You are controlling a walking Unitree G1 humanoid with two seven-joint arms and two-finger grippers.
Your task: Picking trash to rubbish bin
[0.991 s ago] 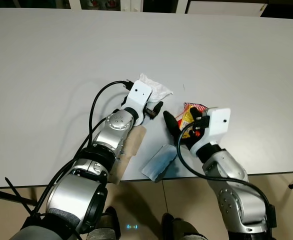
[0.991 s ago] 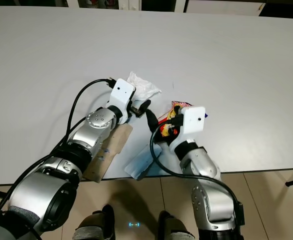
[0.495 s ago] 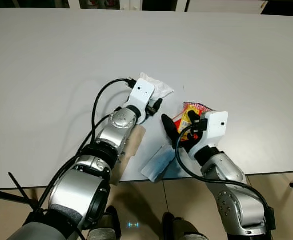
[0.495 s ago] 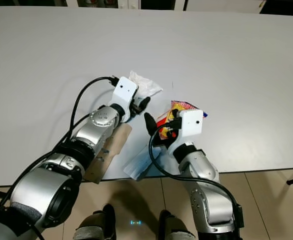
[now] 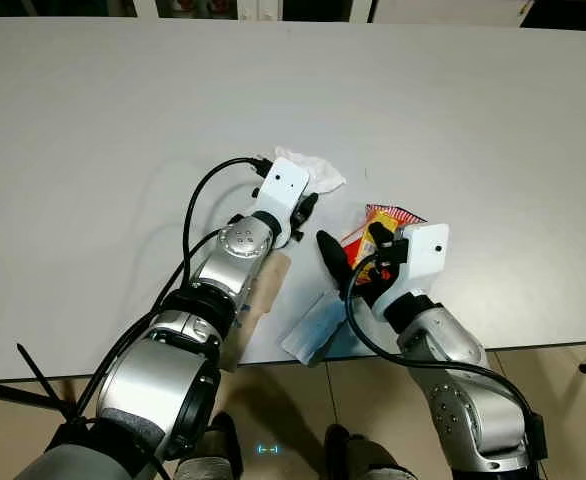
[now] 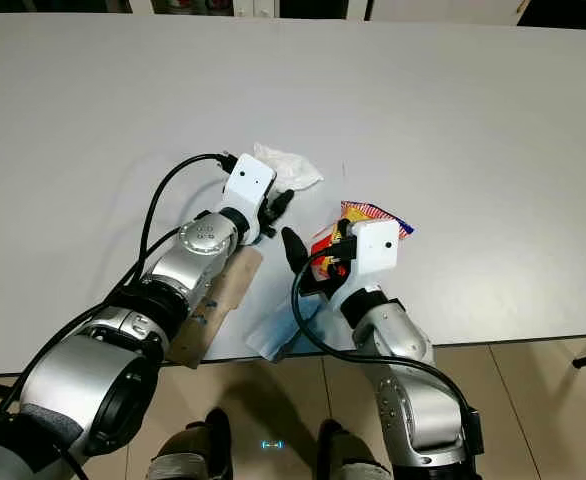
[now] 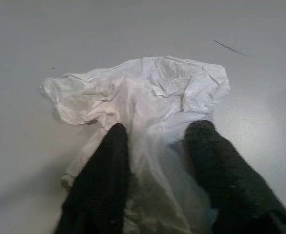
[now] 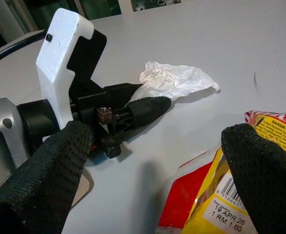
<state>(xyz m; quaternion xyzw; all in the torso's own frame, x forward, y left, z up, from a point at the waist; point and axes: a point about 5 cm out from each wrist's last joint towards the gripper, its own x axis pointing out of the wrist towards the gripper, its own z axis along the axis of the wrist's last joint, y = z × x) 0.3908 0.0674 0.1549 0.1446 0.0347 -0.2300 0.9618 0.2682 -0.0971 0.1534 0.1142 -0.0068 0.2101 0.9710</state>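
My left gripper (image 7: 155, 161) straddles the white crumpled wrapper (image 7: 143, 97), fingers parted around its near end; right gripper (image 8: 157, 161) gapes empty beside the snack packet (image 8: 221, 195).

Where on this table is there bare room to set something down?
The table is bare across its far half and left side. It is crowded near the front edge: white tissue, snack wrapper, blue mask, both pincers.

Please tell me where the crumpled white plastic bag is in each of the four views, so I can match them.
Left eye view: white plastic bag just beyond the left gripper.
Right eye view: same place.
Left wrist view: between the black fingers.
Right wrist view: behind the left gripper.
Shared landmark: the left gripper.
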